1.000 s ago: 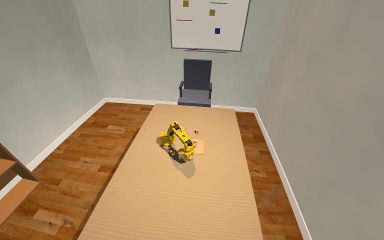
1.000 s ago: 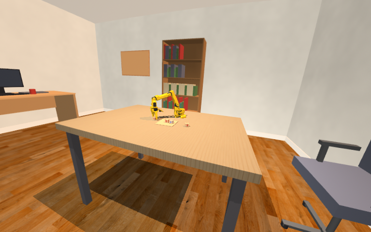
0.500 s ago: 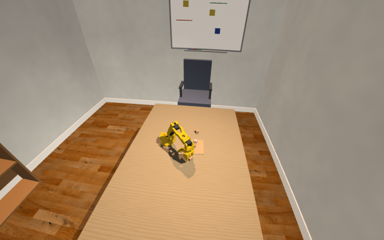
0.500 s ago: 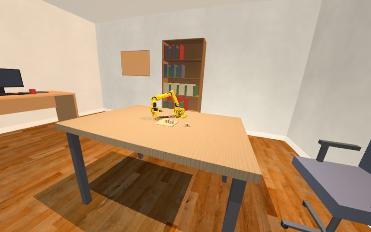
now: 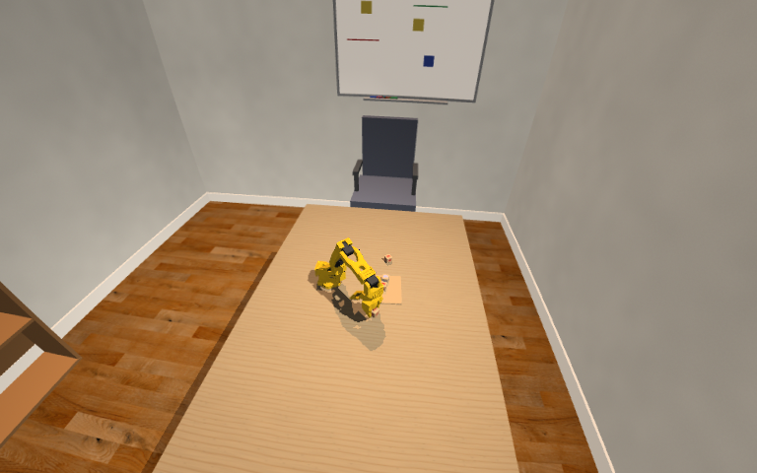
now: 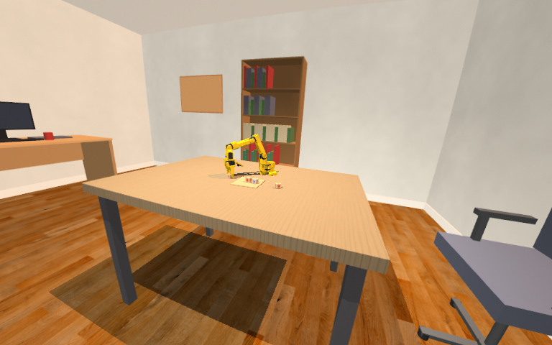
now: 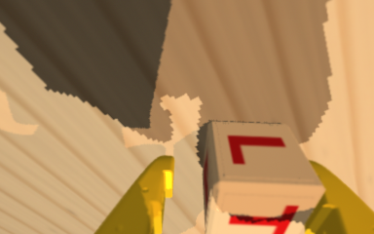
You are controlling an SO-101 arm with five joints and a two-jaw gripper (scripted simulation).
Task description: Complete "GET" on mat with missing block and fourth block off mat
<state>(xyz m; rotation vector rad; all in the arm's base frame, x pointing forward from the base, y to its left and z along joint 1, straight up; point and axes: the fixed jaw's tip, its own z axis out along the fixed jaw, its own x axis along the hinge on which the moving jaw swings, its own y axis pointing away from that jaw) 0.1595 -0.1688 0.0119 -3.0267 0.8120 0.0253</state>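
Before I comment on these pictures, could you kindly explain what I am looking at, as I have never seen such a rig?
A small yellow robot arm stands on a wooden table. One picture looks down from high up, one across the room, one from a camera on the arm's tool. A tan mat carries two lettered blocks; a third block lies off it. The tool straddles a fourth block with red marks, a gap showing at one finger, so nothing is held.
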